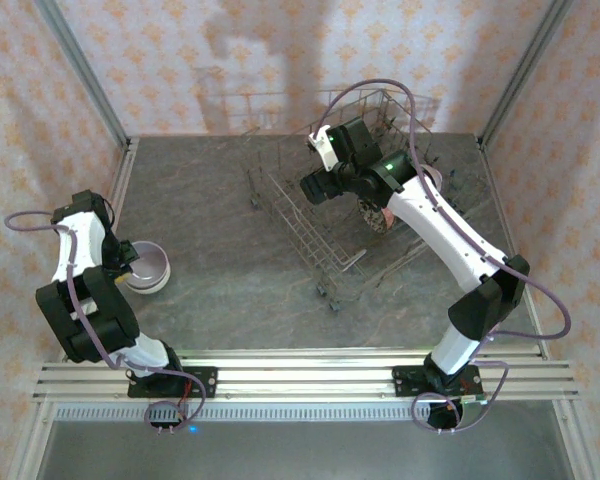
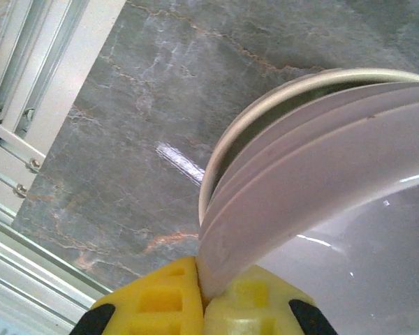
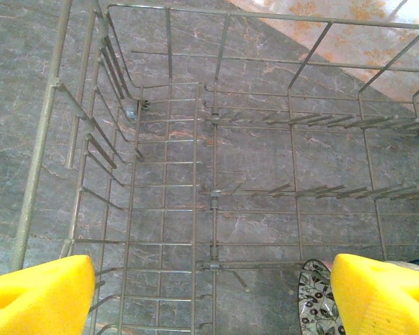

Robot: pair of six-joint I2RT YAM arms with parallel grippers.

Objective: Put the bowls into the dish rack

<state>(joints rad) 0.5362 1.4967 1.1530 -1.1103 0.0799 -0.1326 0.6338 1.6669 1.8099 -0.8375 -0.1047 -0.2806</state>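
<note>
Left tool (image 2: 204, 289) clamps the mauve bowl (image 2: 314, 202) by its rim; right tool (image 3: 213, 293) gapes over the dish rack (image 3: 40, 139).

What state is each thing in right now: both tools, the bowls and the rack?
left tool, shut on the mauve bowl's rim.
mauve bowl, gripped at its rim, nested in a cream bowl.
cream bowl, outermost of the nest.
right tool, open, empty, above the dish rack.
patterned bowl, on edge in the rack.
dish rack, upright.
</note>
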